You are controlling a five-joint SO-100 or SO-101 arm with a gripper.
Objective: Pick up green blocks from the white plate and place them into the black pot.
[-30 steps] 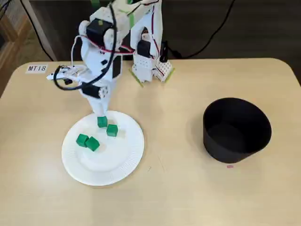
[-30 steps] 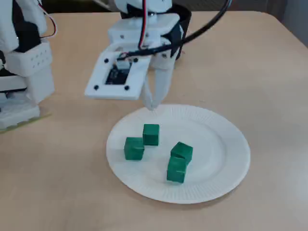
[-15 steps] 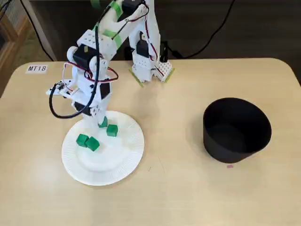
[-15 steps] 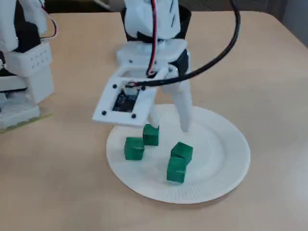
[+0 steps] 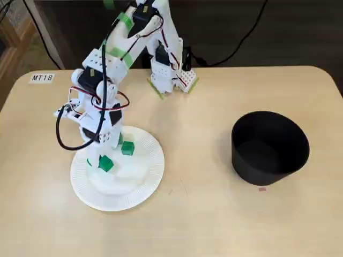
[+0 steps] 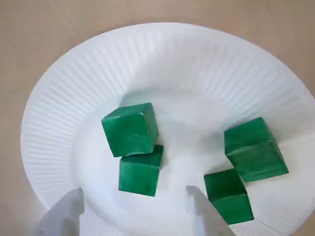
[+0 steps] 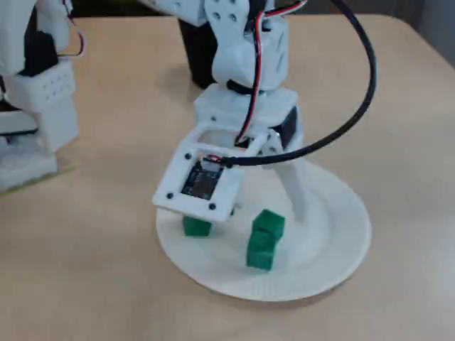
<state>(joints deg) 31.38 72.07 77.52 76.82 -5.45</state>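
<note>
A white ribbed paper plate (image 5: 149,182) lies near the left edge of the beige worktop (image 5: 203,225), and a black round pot (image 5: 269,155) stands well apart near the right edge. Four green cube blocks (image 6: 130,129) sit on the plate in two touching pairs. As cubes they show no long axis, and each is turned at a slightly different angle. The white pincer (image 6: 135,211) hangs low over the plate, spread wide and holding nothing. It seems to straddle one pair, though the wrist view shows only its fingertips (image 6: 202,209).
</note>
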